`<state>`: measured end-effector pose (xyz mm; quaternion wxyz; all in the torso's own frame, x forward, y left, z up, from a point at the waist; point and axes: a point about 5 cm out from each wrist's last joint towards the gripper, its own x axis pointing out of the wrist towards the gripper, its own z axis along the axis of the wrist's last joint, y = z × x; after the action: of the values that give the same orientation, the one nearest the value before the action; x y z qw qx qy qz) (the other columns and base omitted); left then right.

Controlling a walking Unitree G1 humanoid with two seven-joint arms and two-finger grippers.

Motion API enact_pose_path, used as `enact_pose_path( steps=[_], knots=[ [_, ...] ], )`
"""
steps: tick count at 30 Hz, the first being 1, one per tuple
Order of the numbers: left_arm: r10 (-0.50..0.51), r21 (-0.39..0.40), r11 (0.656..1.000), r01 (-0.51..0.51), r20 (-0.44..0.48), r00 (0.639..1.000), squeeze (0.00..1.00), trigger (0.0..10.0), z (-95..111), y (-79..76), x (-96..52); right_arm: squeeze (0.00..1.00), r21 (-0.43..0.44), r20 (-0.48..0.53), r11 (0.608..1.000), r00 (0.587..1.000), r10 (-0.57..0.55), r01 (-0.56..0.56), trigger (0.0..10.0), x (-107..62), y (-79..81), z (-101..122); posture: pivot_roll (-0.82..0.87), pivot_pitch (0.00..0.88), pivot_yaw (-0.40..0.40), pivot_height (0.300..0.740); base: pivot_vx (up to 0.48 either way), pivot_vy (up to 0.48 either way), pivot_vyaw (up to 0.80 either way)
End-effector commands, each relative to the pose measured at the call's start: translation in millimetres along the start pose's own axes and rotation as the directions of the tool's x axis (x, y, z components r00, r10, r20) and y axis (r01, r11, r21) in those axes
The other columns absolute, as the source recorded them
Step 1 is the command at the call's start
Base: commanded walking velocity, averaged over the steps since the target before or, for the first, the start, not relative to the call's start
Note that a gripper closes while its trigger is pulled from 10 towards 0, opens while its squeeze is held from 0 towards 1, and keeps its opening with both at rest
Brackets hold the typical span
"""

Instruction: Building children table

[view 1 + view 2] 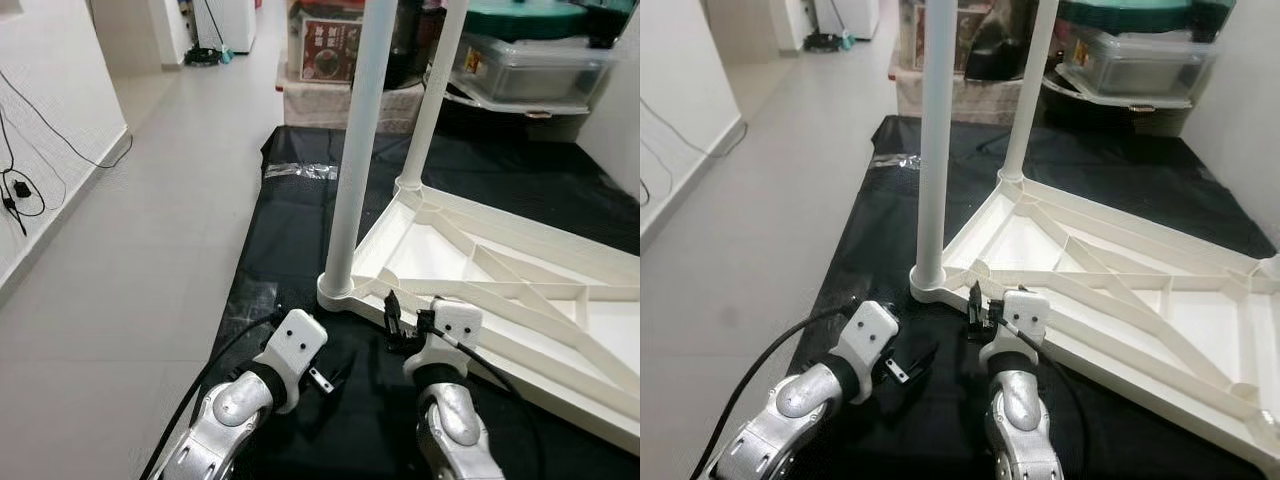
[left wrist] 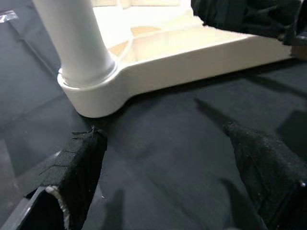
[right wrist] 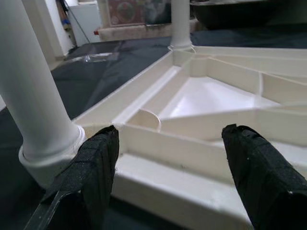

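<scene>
Tabletop [image 1: 520, 300] lies upside down on the black sheet [image 1: 290, 300], ribs up, so you can fit legs from above; 2 legs [image 1: 357, 140] already stand in corner sockets. Your right gripper [image 3: 168, 167] faces its near rim, your left gripper [image 2: 168, 163] rests low beside the near corner, fingers apart on both, holding nothing.

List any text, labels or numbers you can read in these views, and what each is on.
Nothing is legible.
Red printed box behind the table legs: picture and lettering, too blurred to read.
Sticker on the clear storage bin: too small to read.
White tabletop, its legs, black mat: no markings seen.
</scene>
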<state>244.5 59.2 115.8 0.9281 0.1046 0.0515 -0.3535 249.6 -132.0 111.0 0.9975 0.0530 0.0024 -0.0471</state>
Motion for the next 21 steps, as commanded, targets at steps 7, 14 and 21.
enact_pose_path(
  steps=[7, 14, 21],
  knots=[
    [-0.018, -0.006, 1.000, 0.018, -0.021, 1.000, 0.00, 10.0, -3, -3.6, 4.7, 0.00, -0.010, -0.007, 0.999, 0.999, -0.043, 0.043, 10.0, -3.3, -2.8, 1, 0.12, 0.000, -0.026, 0.740, 0.000, 0.000, 0.00],
    [-0.026, -0.009, 1.000, 0.026, -0.015, 1.000, 0.00, 10.0, -4, -5.4, 5.2, 0.00, -0.004, 0.006, 1.000, 1.000, -0.005, 0.005, 10.0, -2.3, -0.4, 5, 0.13, 0.000, -0.034, 0.740, 0.000, 0.000, 0.00],
    [-0.025, -0.021, 0.999, 0.025, -0.016, 1.000, 0.00, 10.0, -5, -6.4, 5.0, 0.00, -0.013, -0.010, 1.000, 1.000, -0.001, 0.001, 10.0, 9.0, -6.2, 7, 0.14, 0.000, -0.047, 0.740, 0.000, 0.000, 0.00]
  ],
)
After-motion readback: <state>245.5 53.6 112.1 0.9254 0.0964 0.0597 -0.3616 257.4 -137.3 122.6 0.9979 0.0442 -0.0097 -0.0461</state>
